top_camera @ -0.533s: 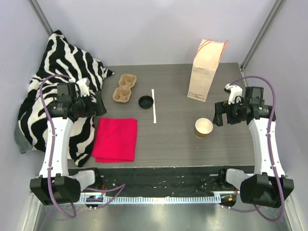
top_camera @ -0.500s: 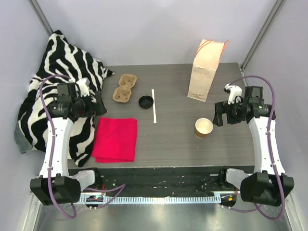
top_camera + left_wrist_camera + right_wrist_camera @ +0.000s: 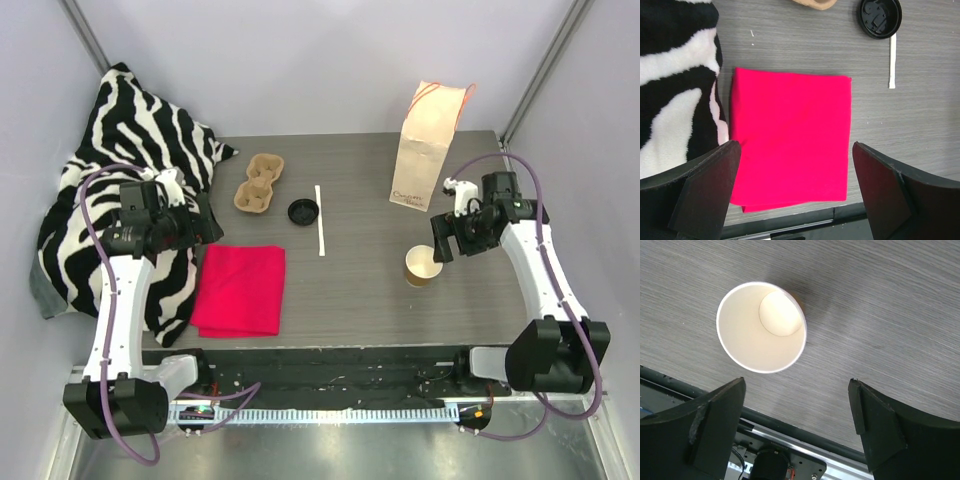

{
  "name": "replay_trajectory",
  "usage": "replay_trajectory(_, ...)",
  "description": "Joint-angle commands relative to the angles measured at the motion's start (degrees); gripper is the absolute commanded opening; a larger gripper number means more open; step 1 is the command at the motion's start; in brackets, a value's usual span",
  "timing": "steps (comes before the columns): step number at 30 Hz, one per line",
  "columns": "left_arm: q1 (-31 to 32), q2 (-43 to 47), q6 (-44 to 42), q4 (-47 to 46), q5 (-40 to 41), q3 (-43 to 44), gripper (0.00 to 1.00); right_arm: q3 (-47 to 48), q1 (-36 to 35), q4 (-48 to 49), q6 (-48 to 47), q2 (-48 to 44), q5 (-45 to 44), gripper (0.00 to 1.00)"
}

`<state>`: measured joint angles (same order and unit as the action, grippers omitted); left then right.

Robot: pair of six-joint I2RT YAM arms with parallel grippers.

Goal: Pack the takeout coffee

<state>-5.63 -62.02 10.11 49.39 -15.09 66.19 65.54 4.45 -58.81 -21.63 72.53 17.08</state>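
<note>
A: The right end effector (image 3: 797,385) is hovering over the cup (image 3: 761,327), fingers spread wide with nothing between them. The cup is sitting just ahead of the gap, a touch to one side.

B: And that cup is standing upright on the desk (image 3: 360,290), toward the near right, mouth open and looking empty. Its lid (image 3: 303,211) is lying well apart from it, out toward the middle, just beside a thin white stick (image 3: 320,220).

A: The left end effector (image 3: 795,145) is hanging over the red cloth (image 3: 790,140), also gaping wide and gripping nothing.

B: So how is this cup going to handle?

A: I'm judging it as very light, with a thin paper wall that's going to buckle if pinched hard. Empty like that, it's likely going to tip or skid at any nudge. The rolled rim is probably the stiffest part.

B: Then I'm thinking the fingers should be straddling the body a little below the rim and closing gently. Or one finger inside and one outside, right at the rim.

A: The lid I'm guessing is stiff plastic, thin and lying flat on the desk, so it's asking for an edge grip.

B: And the paper bag (image 3: 430,150) is standing tall behind the cup, mouth up, with the cardboard carrier (image 3: 259,183) sitting well off to its left.
</note>
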Motion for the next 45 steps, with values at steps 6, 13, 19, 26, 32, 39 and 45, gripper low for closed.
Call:
replay_trajectory(6, -0.08, 1.11, 1.14, -1.75, -1.09, -0.19, 1.00, -1.02, -3.74, 7.47, 4.31, 5.77, -7.84, 0.73)
replay_trajectory(13, -0.08, 3.13, 1.76, -2.28, 0.15, -0.98, 1.00, -1.82, -4.27, 10.55, 4.22, 11.57, -8.65, 0.49)
replay_trajectory(19, -0.08, 2.78, -0.17, -0.87, 2.09, -0.45, 1.00, -1.82, -7.69, 9.76, 4.22, 12.98, -4.25, 0.18)
replay_trajectory(26, -0.08, -0.20, -2.37, 1.59, 0.86, 1.48, 1.00, 0.46, -16.03, 10.11, 6.60, 11.93, -0.48, 0.01)
replay_trajectory(32, -0.08, -2.75, -7.54, 4.57, -2.12, 2.36, 1.00, 3.80, -26.13, 13.63, 9.32, 16.13, -0.38, 0.01)
replay_trajectory(39, 0.00, -3.81, -11.76, 5.37, -4.77, 2.36, 1.00, 10.91, -35.46, 14.95, 10.29, 24.48, -2.40, 0.02)
replay_trajectory(45, 1.93, -4.60, -15.02, 4.93, -4.51, 2.45, 1.00, 14.96, -38.28, 15.21, 10.55, 28.27, -3.20, 0.04)
